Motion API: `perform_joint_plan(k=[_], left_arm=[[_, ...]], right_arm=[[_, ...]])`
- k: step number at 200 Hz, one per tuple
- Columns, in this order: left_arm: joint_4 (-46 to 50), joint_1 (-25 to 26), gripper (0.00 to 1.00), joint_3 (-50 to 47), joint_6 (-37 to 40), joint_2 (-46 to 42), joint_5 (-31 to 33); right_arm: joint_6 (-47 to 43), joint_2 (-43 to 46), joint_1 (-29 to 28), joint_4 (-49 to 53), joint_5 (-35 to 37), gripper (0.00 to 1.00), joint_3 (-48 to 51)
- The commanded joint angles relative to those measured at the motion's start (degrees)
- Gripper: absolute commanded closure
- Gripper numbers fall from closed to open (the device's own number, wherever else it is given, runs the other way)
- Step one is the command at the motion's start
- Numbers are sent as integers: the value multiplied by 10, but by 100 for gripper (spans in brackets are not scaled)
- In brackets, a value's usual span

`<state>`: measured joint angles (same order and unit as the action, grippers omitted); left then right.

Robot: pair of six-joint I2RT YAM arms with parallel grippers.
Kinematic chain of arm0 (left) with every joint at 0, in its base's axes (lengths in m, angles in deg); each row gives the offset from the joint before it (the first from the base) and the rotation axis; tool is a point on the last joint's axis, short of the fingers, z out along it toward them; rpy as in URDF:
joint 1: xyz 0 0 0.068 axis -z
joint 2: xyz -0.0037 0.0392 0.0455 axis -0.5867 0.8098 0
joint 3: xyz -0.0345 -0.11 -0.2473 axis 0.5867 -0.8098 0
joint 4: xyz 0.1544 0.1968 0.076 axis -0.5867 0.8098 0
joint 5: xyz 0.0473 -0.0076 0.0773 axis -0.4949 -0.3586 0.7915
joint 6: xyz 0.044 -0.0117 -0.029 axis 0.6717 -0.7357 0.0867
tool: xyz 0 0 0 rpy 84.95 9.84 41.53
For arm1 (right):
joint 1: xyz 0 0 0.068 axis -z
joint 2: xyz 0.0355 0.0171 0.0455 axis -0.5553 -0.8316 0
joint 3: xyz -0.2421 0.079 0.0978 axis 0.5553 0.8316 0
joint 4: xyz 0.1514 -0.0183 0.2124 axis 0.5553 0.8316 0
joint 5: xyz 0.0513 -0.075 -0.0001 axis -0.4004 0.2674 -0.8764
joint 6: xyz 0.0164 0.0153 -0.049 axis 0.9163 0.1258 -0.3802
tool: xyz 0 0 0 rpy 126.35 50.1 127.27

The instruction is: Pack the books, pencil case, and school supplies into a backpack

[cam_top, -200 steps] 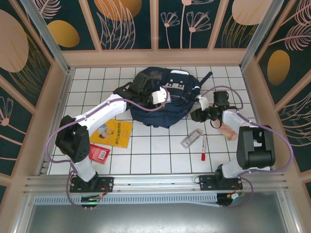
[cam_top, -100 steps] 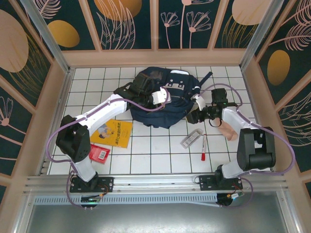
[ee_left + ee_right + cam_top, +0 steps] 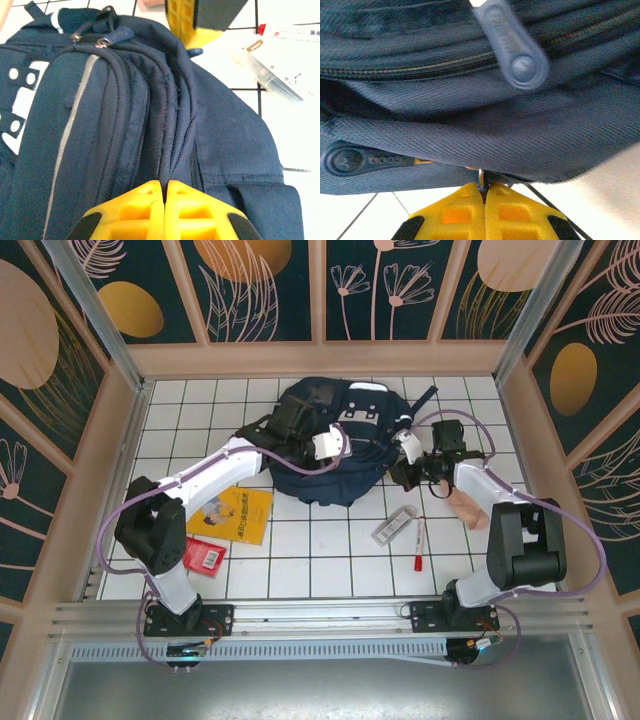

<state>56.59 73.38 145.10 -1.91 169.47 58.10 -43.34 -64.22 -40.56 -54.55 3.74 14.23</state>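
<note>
The navy backpack (image 3: 335,455) lies at the back centre of the tiled table. My left gripper (image 3: 343,443) rests on top of it, shut, pinching a ridge of fabric beside the zipper (image 3: 165,187). My right gripper (image 3: 400,472) is at the backpack's right edge, shut on a small metal zipper part under the fabric (image 3: 484,186). The yellow book (image 3: 236,515) and red booklet (image 3: 205,556) lie near left. The whitish packet (image 3: 393,526) and red-and-white pen (image 3: 418,544) lie near right. The peach pencil case (image 3: 470,510) is partly hidden by the right arm.
A low wooden wall (image 3: 320,358) rings the table, close behind the backpack. A dark strap (image 3: 425,400) trails off the backpack's far right. In the left wrist view the packet (image 3: 280,70) lies on the tiles beyond the backpack (image 3: 125,115).
My right gripper has moved left against the backpack's edge and closed from open to shut. The left gripper stays shut, and the backpack top has shifted slightly.
</note>
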Motion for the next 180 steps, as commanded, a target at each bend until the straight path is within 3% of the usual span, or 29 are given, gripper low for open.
perform_joint_plan(k=[1, 77, 127, 152, 168, 180], left_arm=[[-17, -2, 100, -19, 28, -44, -18], [29, -2, 100, -63, 122, -68, -65], [85, -2, 100, -43, 151, -65, -75], [84, -2, 100, -33, 146, -66, -98], [46, -2, 100, -24, 98, -60, -97], [26, -2, 100, -10, 55, -49, -102]], right_arm=[[26, 7, 20, -51, 75, 100, 1], [170, -111, 75, -144, 181, 100, -64], [276, -178, 97, -257, 142, 100, -89], [293, -185, 105, -285, 100, 91, -85], [304, -159, 111, -284, 85, 72, -65], [321, -123, 116, -287, 71, 64, -38]])
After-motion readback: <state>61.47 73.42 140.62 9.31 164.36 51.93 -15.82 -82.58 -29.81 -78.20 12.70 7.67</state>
